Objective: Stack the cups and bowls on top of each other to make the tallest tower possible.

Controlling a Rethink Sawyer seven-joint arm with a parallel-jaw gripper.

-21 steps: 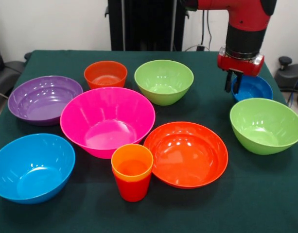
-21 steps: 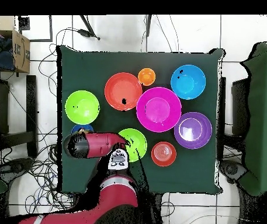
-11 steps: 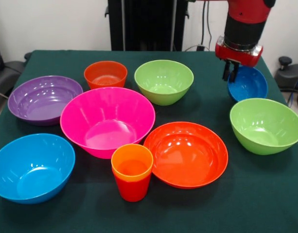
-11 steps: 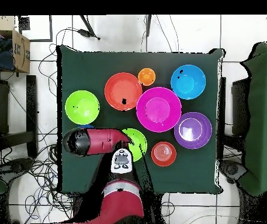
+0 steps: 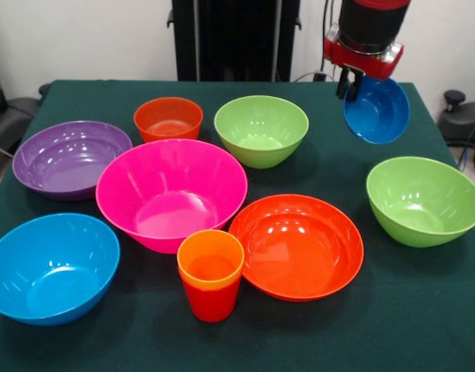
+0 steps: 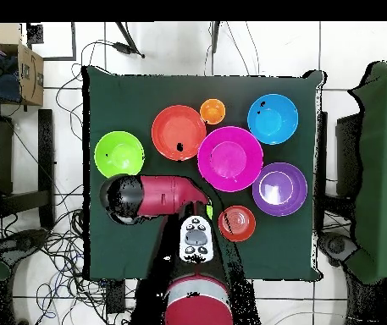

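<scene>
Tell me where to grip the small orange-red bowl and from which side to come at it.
Grip the small orange-red bowl by its thin rim, coming straight down from above. It sits upright and open, and the purple bowl and pink bowl crowd its sides. One finger inside the wall and one outside would probably hold it best.

Bowls pretty much crowd the table's (image 5: 423, 310) middle, pink bowl (image 5: 171, 190) close to the orange-red one (image 5: 297, 246) and cups (image 5: 211, 273), with open cloth only along the edges.
</scene>
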